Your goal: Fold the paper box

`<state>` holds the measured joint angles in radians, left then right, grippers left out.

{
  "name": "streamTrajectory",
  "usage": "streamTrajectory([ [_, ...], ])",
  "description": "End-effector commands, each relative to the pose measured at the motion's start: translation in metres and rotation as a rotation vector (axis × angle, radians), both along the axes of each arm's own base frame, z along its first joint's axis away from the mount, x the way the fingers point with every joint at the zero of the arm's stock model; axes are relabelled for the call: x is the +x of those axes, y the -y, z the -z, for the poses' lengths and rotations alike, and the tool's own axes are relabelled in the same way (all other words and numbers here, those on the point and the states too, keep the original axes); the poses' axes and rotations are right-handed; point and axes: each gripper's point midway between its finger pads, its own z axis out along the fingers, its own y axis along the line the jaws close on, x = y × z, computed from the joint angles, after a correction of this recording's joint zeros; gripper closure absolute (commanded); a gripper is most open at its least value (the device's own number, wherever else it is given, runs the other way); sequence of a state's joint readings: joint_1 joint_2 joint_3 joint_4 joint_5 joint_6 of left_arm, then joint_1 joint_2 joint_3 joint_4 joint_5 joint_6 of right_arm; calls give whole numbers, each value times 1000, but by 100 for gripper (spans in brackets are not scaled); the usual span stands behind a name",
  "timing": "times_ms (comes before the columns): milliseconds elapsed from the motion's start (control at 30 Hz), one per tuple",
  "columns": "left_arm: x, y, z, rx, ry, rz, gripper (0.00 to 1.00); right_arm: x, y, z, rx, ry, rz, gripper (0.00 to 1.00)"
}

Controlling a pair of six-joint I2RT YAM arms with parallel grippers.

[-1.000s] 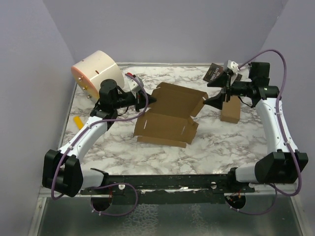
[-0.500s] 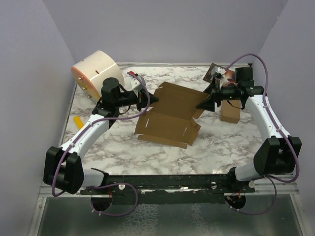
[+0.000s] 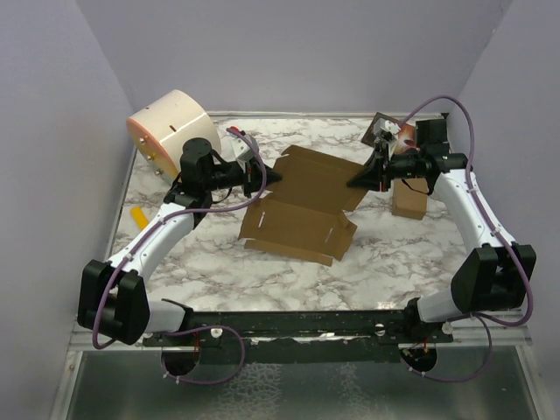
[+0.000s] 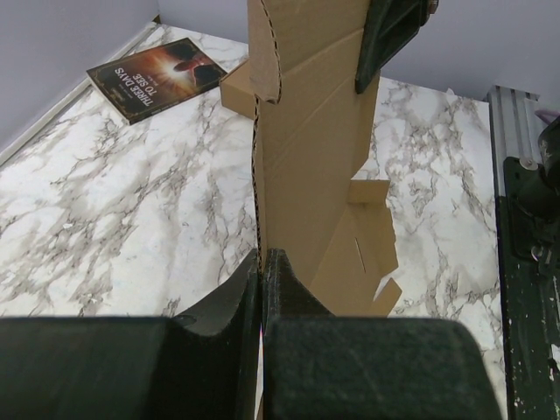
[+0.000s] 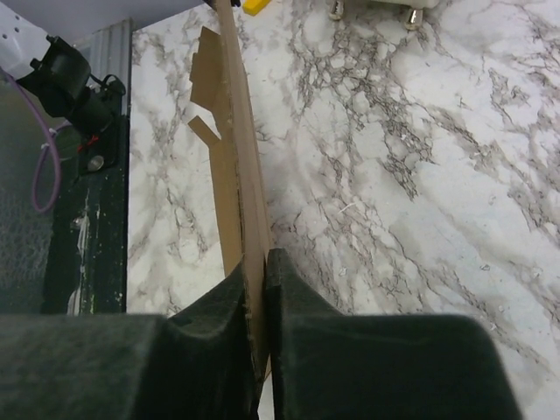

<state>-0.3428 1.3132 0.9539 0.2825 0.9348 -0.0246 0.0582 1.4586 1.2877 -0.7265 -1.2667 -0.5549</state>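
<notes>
Two hands, both clamped on the paper box (image 3: 302,206).

Left hand (image 3: 273,175) pinches the sheet's edge at 9 o'clock. The wrist view shows its fingers (image 4: 227,306) pressed together with cardboard between them.

Right hand (image 3: 353,182) grips the opposite edge, near 3 o'clock. Its own view shows the fingers (image 5: 306,306) closed flat on the thin brown edge.

The box is held over the middle of the counter (image 3: 394,254), partly folded. The far panel spans between the two hands. The near panel, with a slot and flaps, lies toward 6 o'clock, clear of the marble.

Cream drum (image 3: 171,131) at 10 o'clock of the counter, just behind the left arm.

Dark booklet (image 3: 383,129) at 1 o'clock, near the back wall.

Smaller brown box (image 3: 409,199) toward 3 o'clock, beside the right arm and apart from the sheet.

Yellow scrap (image 3: 140,217) at 9 o'clock, by the counter's left edge.
</notes>
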Motion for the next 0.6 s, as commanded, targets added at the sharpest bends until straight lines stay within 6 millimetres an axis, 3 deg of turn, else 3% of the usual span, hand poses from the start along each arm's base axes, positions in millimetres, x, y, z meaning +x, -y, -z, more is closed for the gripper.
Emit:
streamTrajectory([
  [0, -1, 4, -14, -17, 46, 30, 100, -10, -3, -13, 27, 46, -37, 99],
  [133, 11, -1, -12, -9, 36, -60, 99, -15, -3, -20, 35, 66, -33, 99],
  [233, 32, -20, -2, 0, -32, -262, 77, -16, 5, -27, 48, 86, 2, 99],
  [300, 37, -38, 8, -25, -110, -383, 67, -17, 14, -30, 55, 102, 27, 99],
  [467, 33, -99, 38, -190, -337, -674, 57, -16, 24, -28, 48, 123, 58, 99],
  [567, 20, -128, 58, -289, -410, -818, 40, -12, 27, -25, 46, 110, 74, 99],
])
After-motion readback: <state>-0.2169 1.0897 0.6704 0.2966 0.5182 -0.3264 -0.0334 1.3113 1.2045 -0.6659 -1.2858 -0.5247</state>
